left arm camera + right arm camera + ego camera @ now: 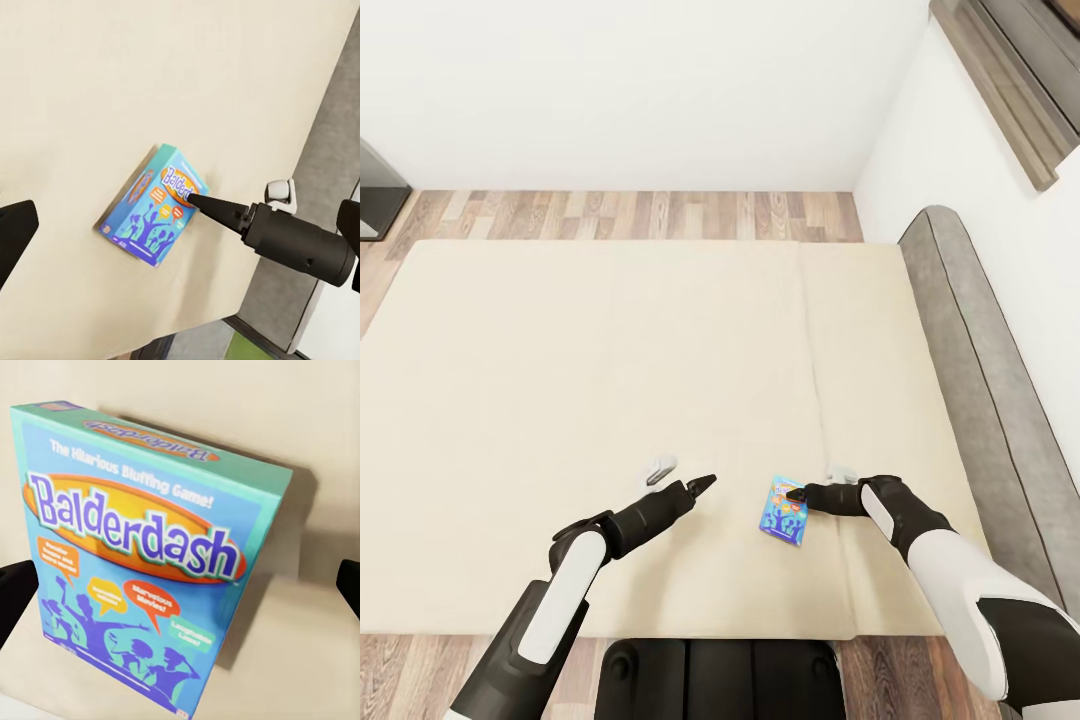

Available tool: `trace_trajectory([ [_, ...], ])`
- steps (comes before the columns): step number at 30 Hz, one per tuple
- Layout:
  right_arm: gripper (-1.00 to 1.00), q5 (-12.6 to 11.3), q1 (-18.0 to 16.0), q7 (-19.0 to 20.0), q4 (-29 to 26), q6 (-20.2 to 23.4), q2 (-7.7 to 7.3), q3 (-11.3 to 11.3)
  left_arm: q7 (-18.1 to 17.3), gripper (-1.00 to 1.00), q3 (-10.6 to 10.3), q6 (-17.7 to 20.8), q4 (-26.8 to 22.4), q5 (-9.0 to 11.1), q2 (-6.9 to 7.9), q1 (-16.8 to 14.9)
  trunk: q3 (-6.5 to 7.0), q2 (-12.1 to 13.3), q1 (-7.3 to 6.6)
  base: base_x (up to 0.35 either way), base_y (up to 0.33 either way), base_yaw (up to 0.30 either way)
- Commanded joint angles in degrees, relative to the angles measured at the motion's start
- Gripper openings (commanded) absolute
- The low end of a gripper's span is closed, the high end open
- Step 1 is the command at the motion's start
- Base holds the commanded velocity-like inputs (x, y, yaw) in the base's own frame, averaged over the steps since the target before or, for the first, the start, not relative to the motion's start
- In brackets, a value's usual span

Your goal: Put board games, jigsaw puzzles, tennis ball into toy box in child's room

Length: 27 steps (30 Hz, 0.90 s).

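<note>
The blue board game (785,508) — a small box lettered "Balderdash" (139,529) — lies flat on the beige mattress of the bed (610,400), near the edge closest to the robot and a little right of the middle. In the left wrist view the same box (154,206) rests face up on the mattress with a soft shadow beside it.

The bed is wide and bare apart from the box, with a seam running across the mattress to the right of centre. A grey headboard (970,340) runs along its right side against a white wall. Wooden plank floor (640,213) shows beyond the far edge of the bed, and a dark grey piece of furniture (378,200) stands at the far left.

The right gripper (796,494) reaches in from the right, and its dark fingers (217,208) hover above the box's upper right edge. In the right wrist view the fingers sit at either side of the picture, spread wide, with the box between them but not clamped. The left gripper (705,483) hovers over bare mattress just left of the box — its fingers (13,236) stand apart and hold nothing.
</note>
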Motion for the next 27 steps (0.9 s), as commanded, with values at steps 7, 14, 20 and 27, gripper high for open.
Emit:
trace_trajectory([
  [7,1.00,-0.50,-0.01,-0.01,-0.05,0.47,0.01,-0.21,0.55,1.00,-0.03,0.18,-0.03,0.61,-0.01,-0.02,-0.06,-0.09,0.03,0.000,0.001,0.000],
  [14,1.00,-0.50,-0.01,0.01,-0.09,0.44,0.01,-0.20,0.49,1.00,-0.03,0.18,0.10,0.61,-0.03,-0.02,-0.06,-0.09,0.03,0.000,0.057,0.000],
  [20,1.00,-0.50,-0.01,0.02,-0.08,0.43,0.01,-0.19,0.51,1.00,-0.04,0.18,0.16,0.61,-0.02,-0.02,-0.06,-0.09,0.03,0.000,0.175,0.000],
  [27,1.00,-0.50,-0.01,0.02,-0.09,0.43,0.01,-0.19,0.54,1.00,-0.04,0.13,0.18,0.61,-0.01,-0.02,-0.06,-0.09,0.03,0.000,0.118,0.000],
])
